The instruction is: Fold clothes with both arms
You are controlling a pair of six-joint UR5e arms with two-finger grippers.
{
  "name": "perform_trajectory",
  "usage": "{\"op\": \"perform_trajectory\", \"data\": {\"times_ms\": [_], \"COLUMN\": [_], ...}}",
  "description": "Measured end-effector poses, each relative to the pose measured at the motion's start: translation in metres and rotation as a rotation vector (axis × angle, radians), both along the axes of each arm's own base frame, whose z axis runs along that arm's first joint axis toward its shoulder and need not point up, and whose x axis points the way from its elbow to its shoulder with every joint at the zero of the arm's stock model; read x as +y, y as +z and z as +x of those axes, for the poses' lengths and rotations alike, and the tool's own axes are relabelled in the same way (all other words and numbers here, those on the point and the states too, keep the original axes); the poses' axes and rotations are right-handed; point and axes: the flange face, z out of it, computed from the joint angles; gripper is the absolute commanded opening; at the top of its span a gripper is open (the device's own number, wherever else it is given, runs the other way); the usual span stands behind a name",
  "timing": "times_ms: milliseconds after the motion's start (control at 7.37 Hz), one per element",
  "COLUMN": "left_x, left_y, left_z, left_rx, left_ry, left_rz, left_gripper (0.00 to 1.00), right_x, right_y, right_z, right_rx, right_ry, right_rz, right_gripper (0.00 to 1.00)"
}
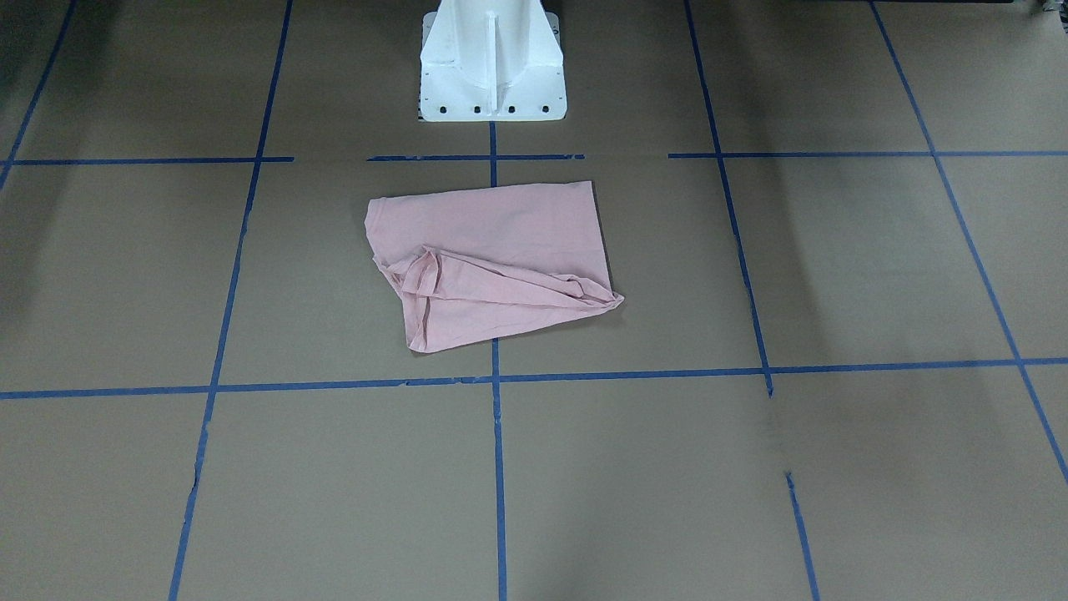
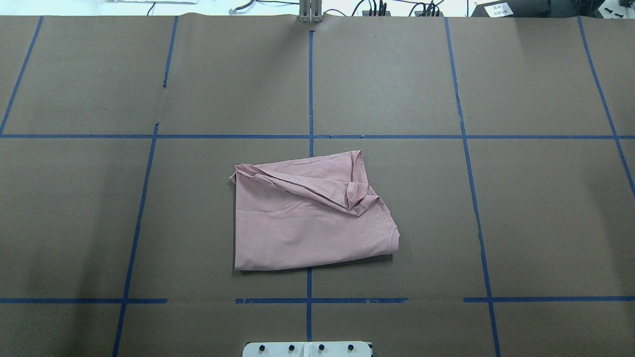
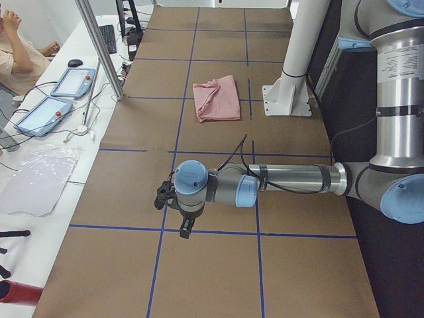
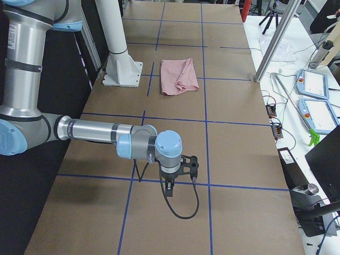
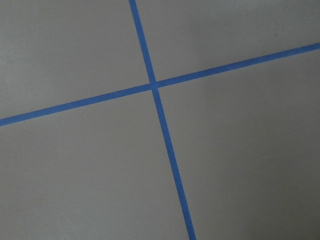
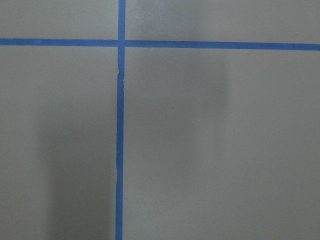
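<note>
The pale pink short-sleeved T-shirt (image 2: 307, 233) lies folded into a rough rectangle on the brown paper-covered worktop (image 2: 545, 223). It sits just in front of the white pedestal (image 1: 492, 67), astride the centre line of the blue tape grid (image 2: 311, 89). This central position is judged deliberate, since both arms can reach it equally. A loose layer, probably a sleeve, is bunched diagonally across the half farther from the robot, so the fold is judged untidy or unfinished. The grey tubular left arm (image 3: 291, 177) and the grey tubular right arm (image 4: 95, 130) extend over opposite ends of the worktop, well apart from the T-shirt. This is judged a posture that leaves the garment unobstructed. The left end effector (image 3: 187, 232) and the right end effector (image 4: 169, 188) point downward, and neither has hold of the T-shirt. Each shows only in a side view, so its opening cannot be told. The wrist cameras show only bare paper and tape crossings, with no fingers in frame. No print or lettering is visible; only plain pink fabric shows.
</note>
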Motion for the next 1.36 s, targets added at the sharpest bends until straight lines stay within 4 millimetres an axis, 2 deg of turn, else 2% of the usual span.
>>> {"op": "perform_trajectory", "data": {"times_ms": [407, 814, 1356], "left_x": [-0.001, 0.001, 0.007], "left_y": [0.003, 0.005, 0.021], "left_z": [-0.020, -0.021, -0.019], "left_rx": [-0.088, -0.101, -0.107], "left_ry": [-0.040, -0.045, -0.039], "left_rz": [0.002, -0.005, -0.032], "left_gripper": [1.00, 1.00, 1.00], "right_x": [0.001, 0.001, 0.001], "right_y": [0.002, 0.002, 0.001], "right_z": [0.000, 0.000, 0.000], "right_rx": [-0.003, -0.003, -0.003], "right_ry": [-0.001, -0.002, -0.001], "right_rz": [0.002, 0.004, 0.006], "right_gripper": [1.00, 1.00, 1.00]}}
